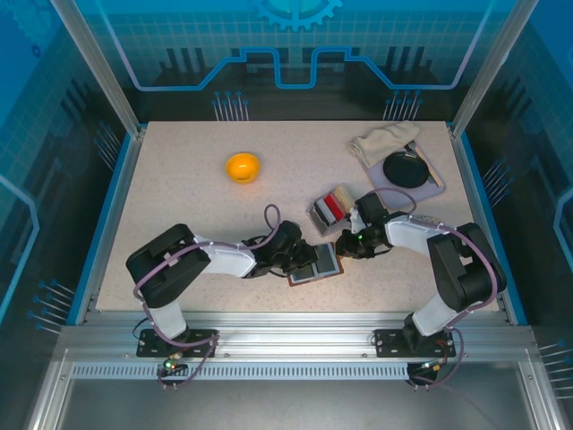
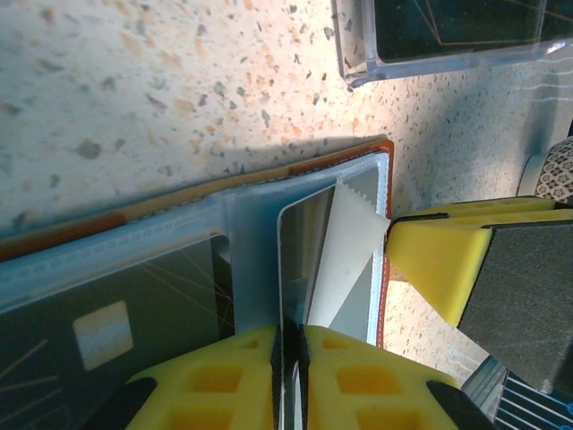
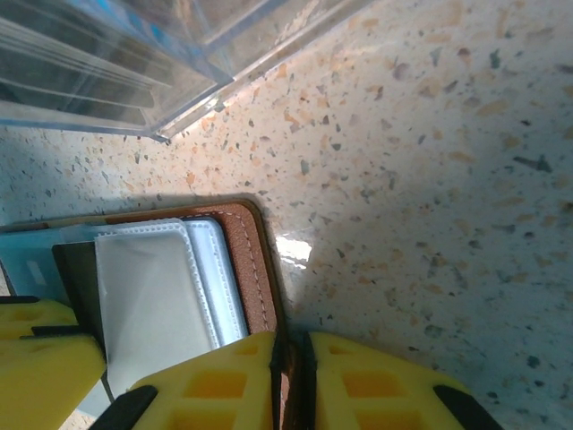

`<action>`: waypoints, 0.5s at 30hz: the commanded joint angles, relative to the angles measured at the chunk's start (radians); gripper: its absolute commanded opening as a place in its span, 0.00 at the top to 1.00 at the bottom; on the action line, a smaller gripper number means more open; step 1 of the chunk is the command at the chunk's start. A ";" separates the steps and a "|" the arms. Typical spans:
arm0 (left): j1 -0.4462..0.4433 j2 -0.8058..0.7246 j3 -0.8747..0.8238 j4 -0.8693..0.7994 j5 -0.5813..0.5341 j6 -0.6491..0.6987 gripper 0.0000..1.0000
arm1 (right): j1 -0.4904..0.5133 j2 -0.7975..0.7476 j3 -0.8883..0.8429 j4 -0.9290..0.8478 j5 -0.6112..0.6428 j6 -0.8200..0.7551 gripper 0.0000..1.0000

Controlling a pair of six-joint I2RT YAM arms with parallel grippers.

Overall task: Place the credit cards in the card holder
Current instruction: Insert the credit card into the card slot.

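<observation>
Top view, left claw (image 1: 303, 260): low over the near-middle of the surface (image 1: 179, 206), on the left part of the open card holder (image 1: 327, 265).
Top view, right claw (image 1: 345, 246): at the holder's right edge.
Top view, other things: a clear tray (image 1: 318, 215) just beyond the holder holds upright credit cards (image 1: 333, 204), red and white; a round orange bowl (image 1: 243, 167) sits far left of centre; a folded cloth (image 1: 383, 141) and a black disc (image 1: 405, 168) lie far right.

Left wrist, left claw (image 2: 291, 336): its yellow ribbed fingers are pressed almost together, pinching the thin edge of a dark card (image 2: 309, 260) at the holder's inner pockets.
Left wrist, card holder (image 2: 242, 251): grey-blue spine, clear plastic pockets with serrated seams, reddish-brown rim.
Left wrist, print: the chip card (image 2: 134, 305) in the left pocket shows thin gold lines and a pale square patch; no words can be read.
Left wrist, neighbour: one of the right claw's fingers (image 2: 439, 260) touches the holder's right edge.

Right wrist, right claw (image 3: 291, 345): squeezed onto the holder's stitched brown leather rim (image 3: 260, 269).
Right wrist, pockets: a pale, frosted pocket flap with seamed edges, a dark card's edge showing at its left.
Right wrist, surface (image 3: 430, 179): speckled beige stone look, with the tray's (image 3: 179, 72) corner at far left.
</observation>
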 commanded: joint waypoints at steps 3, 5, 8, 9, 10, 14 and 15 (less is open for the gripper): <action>-0.009 0.053 0.040 -0.006 0.041 0.018 0.84 | 0.003 0.034 -0.032 -0.060 -0.038 -0.001 0.84; -0.009 0.047 0.038 -0.007 0.037 0.019 0.83 | 0.003 0.033 -0.033 -0.059 -0.039 0.000 0.84; -0.009 0.029 0.034 -0.042 0.025 0.033 0.82 | 0.002 0.029 -0.033 -0.062 -0.031 0.005 0.84; -0.009 0.017 0.032 -0.063 0.017 0.039 0.80 | 0.002 0.027 -0.032 -0.063 -0.025 0.007 0.84; -0.009 0.005 0.025 -0.084 0.007 0.042 0.78 | 0.002 0.025 -0.033 -0.067 -0.023 0.008 0.84; -0.009 -0.050 0.008 -0.167 -0.032 0.066 0.72 | 0.002 0.009 -0.042 -0.077 -0.006 0.025 0.85; -0.007 -0.062 0.001 -0.186 -0.041 0.075 0.70 | 0.003 0.002 -0.047 -0.077 -0.001 0.031 0.85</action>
